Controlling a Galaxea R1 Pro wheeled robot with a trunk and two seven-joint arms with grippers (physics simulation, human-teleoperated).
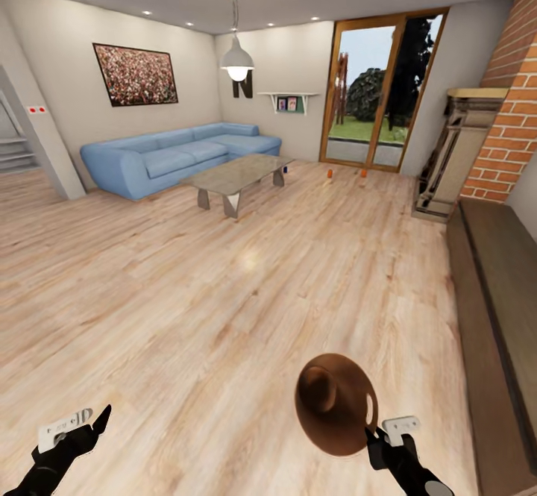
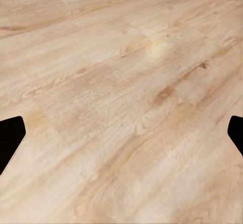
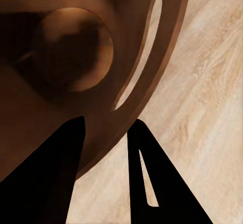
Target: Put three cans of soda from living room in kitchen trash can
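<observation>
Living room floor (image 1: 224,294): pale wood-grain planks, matte with a soft glare patch, spreading ahead of both claws.
Sofa (image 1: 179,154): big light-blue corner piece, rounded cushions, far ahead of the left claw against the wall.
Glass doors (image 1: 377,97): wood-framed, far ahead of the right claw.
Coffee table (image 1: 239,175): low grey slab on angled legs, just in front of the sofa.
Trash can (image 1: 335,403): round, tapered, wood-brown; tipped so its long axis runs toward the camera, open mouth facing the head, dark brown inside with a round bottom and a slot handle in the wall. It sits at the right claw, rim between its fingers.
Right claw (image 1: 377,438): black fingers clenched on the trash can rim, one inside the wall, one outside.
Left claw (image 1: 97,418): released, fingers spread wide over bare floor, holding nothing.
Orange cans (image 1: 330,173): two small upright cylinders on the floor by the doors, well ahead of the right claw; second (image 1: 363,173) near the first.
</observation>
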